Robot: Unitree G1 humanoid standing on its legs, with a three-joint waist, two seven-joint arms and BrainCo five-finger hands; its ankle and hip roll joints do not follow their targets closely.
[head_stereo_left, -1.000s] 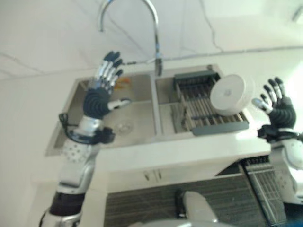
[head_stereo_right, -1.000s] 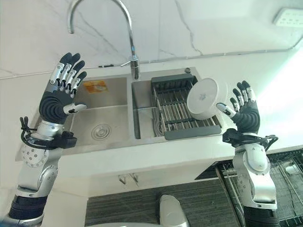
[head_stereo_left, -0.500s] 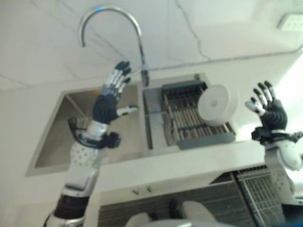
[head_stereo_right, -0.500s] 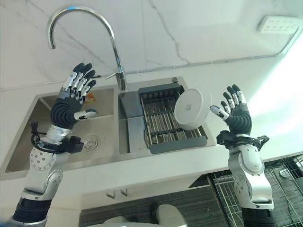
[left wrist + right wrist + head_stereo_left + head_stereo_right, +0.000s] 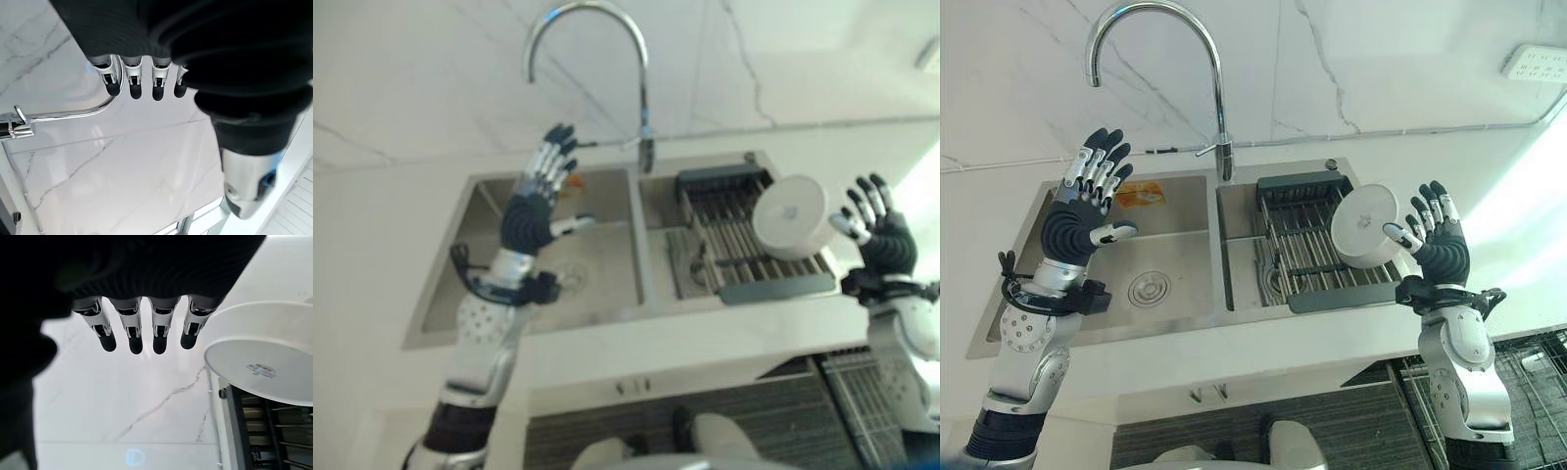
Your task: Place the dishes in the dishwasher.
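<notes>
Both hands are raised above the sink area with nothing in them. The left hand (image 5: 1087,211) hovers over the left sink basin (image 5: 1151,255), fingers straight and spread. The right hand (image 5: 1438,243) stands just beside the white bowl (image 5: 1364,226), fingers extended, thumb near the bowl's rim; contact cannot be confirmed, and the right wrist view shows the fingers straight with the bowl off to one side.

The bowl sits tilted on its edge at the right end of the dark drying rack (image 5: 1317,250) in the right basin, its base facing the camera. The faucet (image 5: 1197,69) arches over the divider. The dishwasher rack (image 5: 1533,377) shows below the desk (image 5: 1263,348) at lower right, well apart from the bowl.

Risks, as judged: the bowl stands on edge, so a sideways nudge from the right hand could roll or topple it into the basin. A one-sided grasp on the smooth rim may slip. Carrying it down past the desk edge could strike the edge.
</notes>
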